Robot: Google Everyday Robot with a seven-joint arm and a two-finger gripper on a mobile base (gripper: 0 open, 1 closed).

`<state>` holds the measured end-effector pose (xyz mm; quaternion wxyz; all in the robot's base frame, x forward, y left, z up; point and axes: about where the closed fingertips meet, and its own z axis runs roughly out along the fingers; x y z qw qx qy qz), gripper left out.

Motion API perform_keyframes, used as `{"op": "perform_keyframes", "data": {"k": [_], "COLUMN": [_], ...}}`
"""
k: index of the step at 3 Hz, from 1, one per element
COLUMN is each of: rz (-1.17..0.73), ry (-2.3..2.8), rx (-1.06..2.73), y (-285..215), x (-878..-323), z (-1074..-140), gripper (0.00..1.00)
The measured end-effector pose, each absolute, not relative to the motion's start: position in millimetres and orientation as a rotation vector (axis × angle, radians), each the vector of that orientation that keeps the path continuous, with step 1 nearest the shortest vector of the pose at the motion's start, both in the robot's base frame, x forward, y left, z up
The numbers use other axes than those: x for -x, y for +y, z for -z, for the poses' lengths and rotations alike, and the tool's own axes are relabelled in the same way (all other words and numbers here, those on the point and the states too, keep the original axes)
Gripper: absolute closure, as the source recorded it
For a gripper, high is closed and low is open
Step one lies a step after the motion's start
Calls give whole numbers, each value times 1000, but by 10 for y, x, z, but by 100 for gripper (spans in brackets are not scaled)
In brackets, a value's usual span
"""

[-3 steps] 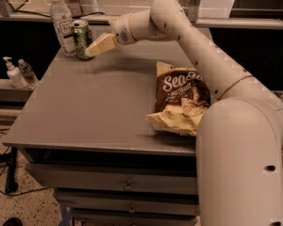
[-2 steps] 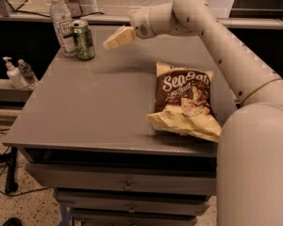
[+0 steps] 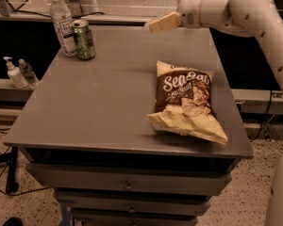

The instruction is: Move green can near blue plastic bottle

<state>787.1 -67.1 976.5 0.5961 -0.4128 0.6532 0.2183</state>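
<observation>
The green can (image 3: 84,39) stands upright at the table's far left corner, right beside the blue plastic bottle (image 3: 62,23), which is clear with a white cap and label. The two nearly touch. My gripper (image 3: 159,23) is up in the air over the far middle of the table, well to the right of the can, and holds nothing. Its pale fingers (image 3: 163,21) point left.
A brown and cream chip bag (image 3: 184,100) lies on the right half of the grey table (image 3: 99,112). A white pump dispenser (image 3: 13,74) and a tiny clear bottle (image 3: 27,72) stand on a lower shelf at the left. Drawers sit under the table's front edge.
My gripper has pulled away from the can, moving right and up across the table's far side. The can stays beside the bottle.
</observation>
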Motion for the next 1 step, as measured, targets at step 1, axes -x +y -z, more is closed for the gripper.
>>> {"op": "perform_keyframes", "data": {"k": [1], "rz": [-488], "ry": [1521], "rx": [932], "y": [-833], "x": [-7876], "z": [-9781], "gripper": [0]}}
